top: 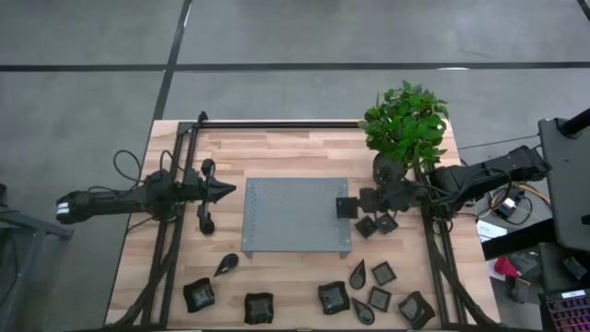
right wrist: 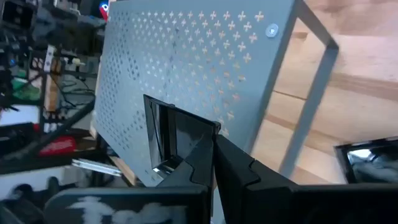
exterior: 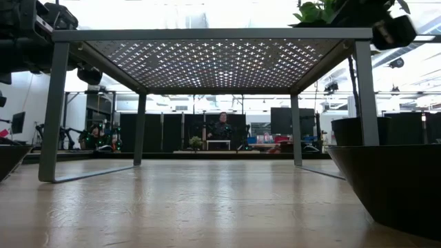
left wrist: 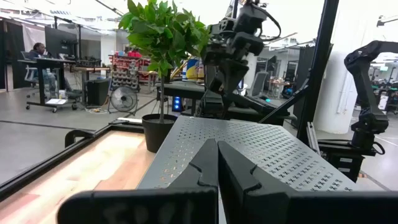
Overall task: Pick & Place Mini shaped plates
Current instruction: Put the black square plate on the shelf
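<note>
The right gripper (right wrist: 208,158), clamped on a square mini plate (top: 345,207), hangs at the grey perforated tray's (top: 277,217) right edge; it should clear the rim before releasing. The left gripper (top: 229,190) waits shut beside the tray's left edge.

Grey perforated tray (top: 290,214) on thin legs, standing raised at the middle of the pale wooden surface (top: 267,152), seen from beneath in the low view (exterior: 220,62) and from its end in the left wrist view (left wrist: 249,149). Leafy green plant (top: 406,120) in a dark pot (left wrist: 158,130) near the tray's far right corner, with black frame rails (top: 277,124) along the surface's edges and a grey floor (top: 92,83) around. Beyond the surface, a person seated at a desk (left wrist: 38,51), a floor fan (left wrist: 124,98) and another person far off (exterior: 222,125).
</note>
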You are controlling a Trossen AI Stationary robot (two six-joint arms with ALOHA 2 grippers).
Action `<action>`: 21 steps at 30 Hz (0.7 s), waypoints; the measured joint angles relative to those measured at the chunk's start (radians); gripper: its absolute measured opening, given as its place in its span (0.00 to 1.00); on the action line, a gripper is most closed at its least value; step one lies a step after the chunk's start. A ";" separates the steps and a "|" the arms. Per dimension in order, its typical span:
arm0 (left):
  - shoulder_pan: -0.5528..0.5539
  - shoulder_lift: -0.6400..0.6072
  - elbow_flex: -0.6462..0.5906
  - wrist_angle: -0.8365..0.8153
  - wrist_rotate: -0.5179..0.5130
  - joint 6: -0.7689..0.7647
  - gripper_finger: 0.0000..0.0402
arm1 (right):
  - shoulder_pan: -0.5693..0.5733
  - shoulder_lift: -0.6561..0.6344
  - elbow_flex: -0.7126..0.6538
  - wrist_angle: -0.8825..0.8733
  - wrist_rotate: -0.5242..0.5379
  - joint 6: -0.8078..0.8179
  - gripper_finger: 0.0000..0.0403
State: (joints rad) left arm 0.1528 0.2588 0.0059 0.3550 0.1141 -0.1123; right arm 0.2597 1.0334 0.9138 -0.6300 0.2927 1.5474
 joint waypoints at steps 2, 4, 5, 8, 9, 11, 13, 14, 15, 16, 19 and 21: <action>0.000 0.000 0.000 0.000 0.000 0.000 0.00 | -0.029 0.015 0.000 0.032 -0.038 -0.017 0.02; 0.000 0.000 0.000 0.000 0.000 0.000 0.00 | -0.055 0.034 0.000 0.078 -0.068 -0.029 0.02; 0.000 0.000 0.000 0.000 0.000 0.000 0.00 | -0.067 0.041 0.000 0.098 -0.085 -0.040 0.02; 0.000 0.000 0.000 0.000 0.000 0.000 0.00 | -0.101 0.060 0.000 0.112 -0.131 -0.078 0.02; 0.000 0.000 0.000 0.000 0.000 0.000 0.00 | -0.108 0.069 -0.002 0.111 -0.145 -0.088 0.02; 0.000 0.000 0.000 0.000 0.000 0.000 0.00 | -0.119 0.088 -0.003 0.110 -0.174 -0.115 0.02; 0.000 0.000 0.000 0.000 0.000 0.000 0.00 | -0.123 0.107 -0.003 0.113 -0.190 -0.139 0.02; 0.000 0.000 0.000 0.000 0.000 0.000 0.00 | -0.123 0.116 -0.003 0.113 -0.190 -0.142 0.02; 0.000 0.000 0.000 0.000 0.000 0.000 0.00 | -0.123 0.126 -0.003 0.112 -0.189 -0.140 0.02; 0.000 0.000 0.000 0.000 0.000 0.000 0.00 | -0.124 0.133 -0.003 0.112 -0.189 -0.131 0.02; 0.000 0.000 0.000 0.000 0.000 0.000 0.00 | -0.124 0.144 -0.003 0.113 -0.189 -0.114 0.02; 0.000 0.000 0.000 0.000 0.000 0.000 0.00 | -0.123 0.148 -0.003 0.111 -0.190 -0.111 0.02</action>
State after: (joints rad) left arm 0.1530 0.2588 0.0059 0.3546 0.1141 -0.1123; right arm 0.1364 1.1816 0.9104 -0.5186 0.1032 1.4368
